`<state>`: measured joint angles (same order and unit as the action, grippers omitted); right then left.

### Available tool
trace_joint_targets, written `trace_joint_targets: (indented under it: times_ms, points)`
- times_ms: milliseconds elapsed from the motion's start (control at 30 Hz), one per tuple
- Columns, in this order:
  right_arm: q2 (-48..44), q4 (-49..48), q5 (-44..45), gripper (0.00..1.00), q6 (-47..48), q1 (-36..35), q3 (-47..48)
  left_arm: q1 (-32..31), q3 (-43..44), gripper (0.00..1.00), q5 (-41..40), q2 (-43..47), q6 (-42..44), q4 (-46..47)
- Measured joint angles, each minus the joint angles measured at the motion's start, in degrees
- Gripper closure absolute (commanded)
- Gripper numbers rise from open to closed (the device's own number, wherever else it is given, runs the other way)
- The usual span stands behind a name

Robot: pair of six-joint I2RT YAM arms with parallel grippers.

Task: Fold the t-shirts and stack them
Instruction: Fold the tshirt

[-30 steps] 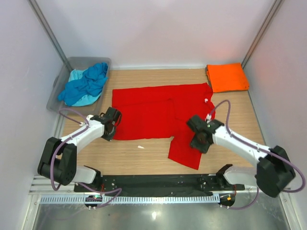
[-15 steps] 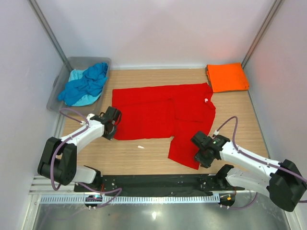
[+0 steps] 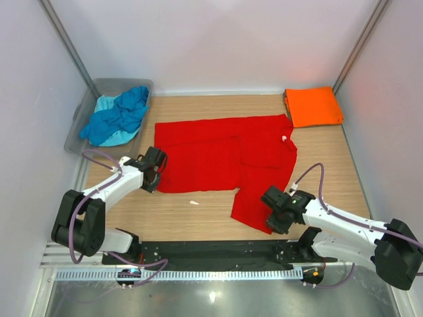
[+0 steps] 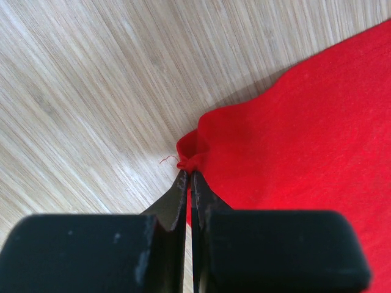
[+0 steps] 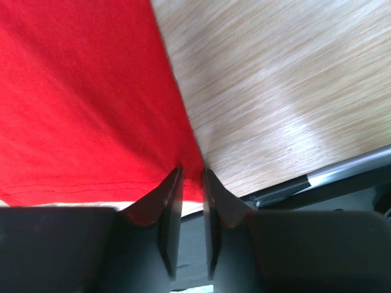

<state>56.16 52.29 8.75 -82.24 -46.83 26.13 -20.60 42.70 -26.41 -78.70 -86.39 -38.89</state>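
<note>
Red shirt [image 3: 225, 155] spread flat mid-worktop [image 3: 198, 218], my jaws at two of its near corners.

The red shirt lies across the middle of the wooden worktop, with one part reaching toward the near edge on the right. My left jaws are closed tight on its near left corner, cloth pinched between them. My right jaws stand narrowly apart around the near right corner of that lower part; I cannot tell whether they press the hem. An orange shirt [image 3: 313, 106] sits folded at the far right corner, well apart. A blue shirt [image 3: 122, 112] and a turquoise shirt [image 3: 106, 104] lie crumpled in a grey tub [image 3: 106, 86] at the far left.
</note>
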Motion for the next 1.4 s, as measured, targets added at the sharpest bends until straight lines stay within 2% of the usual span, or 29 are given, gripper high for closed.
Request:
trace_joint_targets:
  times_ms: [33, 67, 100, 133, 333, 500, 867, 933, 1167, 1400]
  points:
    - [0.2, 0.0, 0.0, 0.80, -0.3, -0.4, 0.0, 0.0, 0.0, 1.00, 0.0, 0.0, 0.0, 0.0]
    - [0.4, -0.1, -0.1, 0.91, -0.5, -0.6, 0.0, 0.0, 0.0, 1.00, 0.0, 0.0, -0.1, 0.0]
    - [0.5, -0.2, -0.1, 0.97, -0.7, -0.8, 0.0, 0.0, 0.0, 1.00, 0.0, 0.0, -0.1, -0.1]
    - [0.5, -0.5, 0.0, 0.99, -1.2, -1.0, 0.0, 0.0, 0.0, 1.00, -0.1, 0.0, -0.1, -0.2]
    - [-1.2, 3.0, 2.5, 0.99, -2.3, -1.4, 0.9, 0.0, 0.1, 1.00, -1.5, 0.6, -0.1, -2.5]
    - [-1.8, 7.9, 7.1, 0.99, -1.7, -1.4, 7.2, 0.0, 1.2, 1.00, -2.6, 3.7, -0.3, -5.6]
    - [12.6, 12.8, 20.5, 0.99, 6.3, -0.2, 26.3, 0.0, 5.6, 1.00, -4.7, 5.4, -1.0, -10.0]
    - [13.0, 12.9, 21.8, 0.99, 9.3, 2.1, 27.7, 0.0, 6.6, 1.00, -5.1, 4.8, -1.5, -10.7]
    - [15.1, 9.4, 23.2, 0.99, 25.4, 19.5, 33.4, 0.0, 11.1, 1.00, -6.8, 0.6, -2.0, -12.9]
    - [25.0, 4.1, 22.6, 0.99, 39.8, 24.4, 46.6, 0.0, 18.8, 1.00, -9.3, -6.7, -2.6, -15.2]
